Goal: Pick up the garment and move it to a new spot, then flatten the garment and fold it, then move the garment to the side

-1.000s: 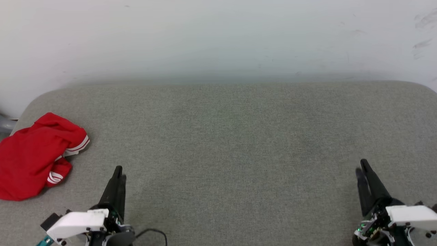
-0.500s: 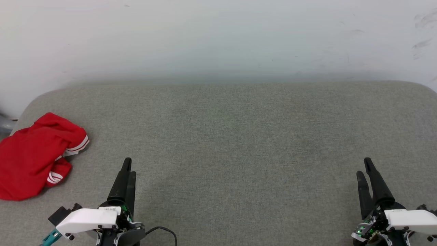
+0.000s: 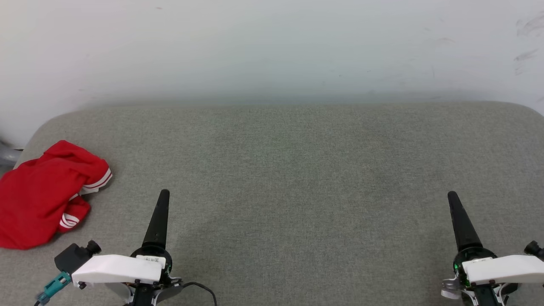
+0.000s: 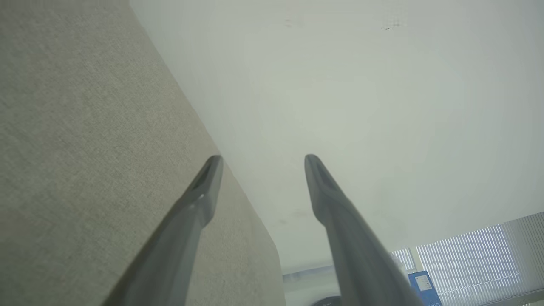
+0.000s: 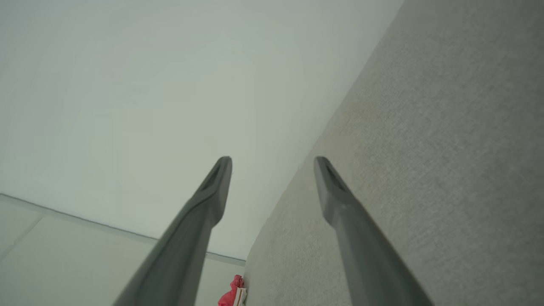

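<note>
The garment (image 3: pixel 40 195) is a crumpled heap of bright red fabric with white, red-striped cuffs, lying at the left edge of the grey cushioned surface (image 3: pixel 289 170). A small red and white bit of the garment (image 5: pixel 233 293) shows at the bottom of the right wrist view. My left gripper (image 3: pixel 163 194) hovers at the lower left, a short way right of the garment and apart from it. In the left wrist view my left gripper (image 4: pixel 262 159) stands open with nothing between its fingers. My right gripper (image 3: pixel 453 196) is at the lower right, far from the garment; its wrist view shows it (image 5: pixel 273 160) open and empty.
A pale wall (image 3: pixel 272 46) rises behind the cushioned surface. A grey object (image 3: pixel 7 154) pokes in at the left edge behind the garment. A black cable (image 3: pixel 202 289) trails from the left wrist. Window blinds (image 4: pixel 471 250) and a blue box (image 4: pixel 423 285) show in the left wrist view.
Both grippers have opened from about half open. Each wrist has rolled, so one finger now hides the other in the head view. The left gripper has moved up and right. The garment has not moved.
</note>
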`<state>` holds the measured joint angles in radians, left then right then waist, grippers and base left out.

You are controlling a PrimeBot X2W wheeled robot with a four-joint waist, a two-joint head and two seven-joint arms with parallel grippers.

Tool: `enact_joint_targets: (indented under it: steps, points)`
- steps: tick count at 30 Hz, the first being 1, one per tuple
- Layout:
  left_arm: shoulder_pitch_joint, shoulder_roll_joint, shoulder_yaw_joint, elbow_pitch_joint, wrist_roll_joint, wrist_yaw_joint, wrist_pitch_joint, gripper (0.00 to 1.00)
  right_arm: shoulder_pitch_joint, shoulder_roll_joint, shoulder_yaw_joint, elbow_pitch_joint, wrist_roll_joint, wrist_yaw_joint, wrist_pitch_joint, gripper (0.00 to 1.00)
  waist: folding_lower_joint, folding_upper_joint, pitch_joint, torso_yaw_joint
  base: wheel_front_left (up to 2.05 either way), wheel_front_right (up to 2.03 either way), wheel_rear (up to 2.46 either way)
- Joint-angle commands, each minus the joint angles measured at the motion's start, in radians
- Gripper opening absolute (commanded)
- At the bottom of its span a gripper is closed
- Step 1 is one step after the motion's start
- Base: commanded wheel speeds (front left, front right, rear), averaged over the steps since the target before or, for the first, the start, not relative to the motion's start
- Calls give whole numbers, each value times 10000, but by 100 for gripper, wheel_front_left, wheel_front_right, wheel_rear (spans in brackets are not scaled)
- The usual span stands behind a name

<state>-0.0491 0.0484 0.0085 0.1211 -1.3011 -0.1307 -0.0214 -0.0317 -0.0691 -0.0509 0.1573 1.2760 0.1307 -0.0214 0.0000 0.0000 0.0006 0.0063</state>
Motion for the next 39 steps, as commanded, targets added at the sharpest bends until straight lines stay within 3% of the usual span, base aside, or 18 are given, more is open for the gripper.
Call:
enact_joint_targets:
  steps: [1, 17, 29, 39]
  points:
    - [-53, 23, 37, -321, 593, 0, -116, 100, -52, -106, 46, -260, -681, 0, -119, 100, 0, 0, -7, 13, 0, 0, 0]
    - [343, 110, 37, -791, 4544, 0, -671, 100, 155, -131, 129, -794, -5206, 0, -393, 100, 0, 0, -72, 130, 0, 0, 0]
    - [475, 444, -136, -873, 7056, 167, -1008, 100, 379, -64, -76, -1172, -7484, 0, -173, 100, 0, 0, -94, 167, 0, 0, 0]
    - [545, 739, -398, -1040, 8322, 534, -1281, 100, 490, -31, -196, -1570, -8967, 0, -71, 100, 0, 0, -123, 204, 0, 0, 0]
